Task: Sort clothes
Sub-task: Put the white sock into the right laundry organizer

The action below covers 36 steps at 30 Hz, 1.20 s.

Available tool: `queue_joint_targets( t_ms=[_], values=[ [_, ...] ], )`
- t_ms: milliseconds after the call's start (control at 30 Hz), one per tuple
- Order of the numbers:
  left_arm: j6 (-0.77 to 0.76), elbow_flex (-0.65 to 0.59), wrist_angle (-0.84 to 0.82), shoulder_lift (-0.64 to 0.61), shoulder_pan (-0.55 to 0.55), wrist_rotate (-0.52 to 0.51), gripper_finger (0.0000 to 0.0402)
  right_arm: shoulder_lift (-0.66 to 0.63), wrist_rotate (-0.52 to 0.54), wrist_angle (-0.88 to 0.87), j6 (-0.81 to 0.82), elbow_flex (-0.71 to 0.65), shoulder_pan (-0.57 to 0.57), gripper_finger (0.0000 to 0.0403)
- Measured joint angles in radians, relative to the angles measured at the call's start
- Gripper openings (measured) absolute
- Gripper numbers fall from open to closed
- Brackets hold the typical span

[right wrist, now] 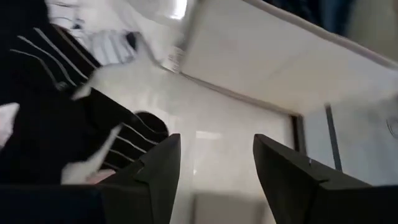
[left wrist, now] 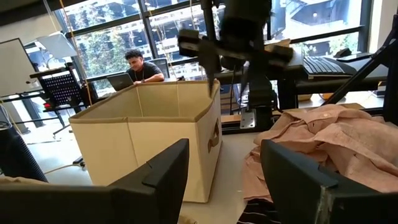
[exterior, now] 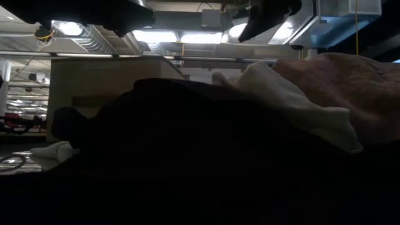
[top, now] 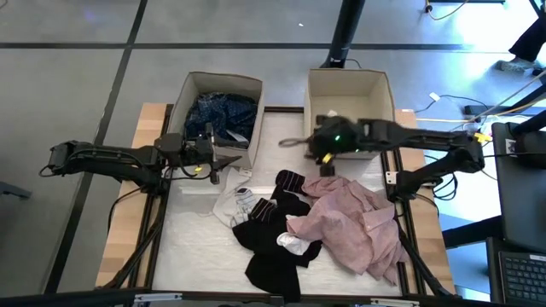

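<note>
A pile of clothes lies on the table's near middle. It holds a pale pink shirt (top: 350,223), a black garment (top: 271,247), a black piece with thin stripes (top: 290,181), a white piece (top: 232,203) and a small white piece (top: 294,244). Dark blue and plaid garments (top: 222,111) lie inside the left beige box (top: 223,78). My left gripper (top: 223,162) is open and empty by that box's near right corner (left wrist: 224,155). My right gripper (top: 294,142) is open and empty above the table, by the right beige box's near left corner.
The right beige box (top: 350,85) stands at the far side, and its inside shows a small white piece. In the left wrist view a person (left wrist: 142,65) sits at a laptop beyond the table. A strip of bare table (top: 281,158) lies between the boxes and the pile.
</note>
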Motion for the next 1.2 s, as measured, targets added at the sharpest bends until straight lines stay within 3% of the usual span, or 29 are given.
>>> queue_joint_targets(
  t_ms=[333,700,1033,1200],
  values=[
    [-0.003,0.000,-0.001,0.000,0.000,0.000,0.0189,0.257,-0.019,0.220,-0.003,0.000,0.212,0.0204],
    [-0.005,0.000,0.000,0.000,0.000,0.000,0.0189,0.488,-0.232,0.411,0.042,0.000,0.307,0.0204],
    [-0.005,0.000,-0.002,0.000,0.001,0.000,0.0189,0.535,-0.185,0.449,0.045,0.002,0.314,0.0204],
    [-0.004,0.000,-0.003,0.000,0.001,0.000,0.0189,0.498,-0.264,0.307,0.061,0.087,0.334,0.0204]
  ],
)
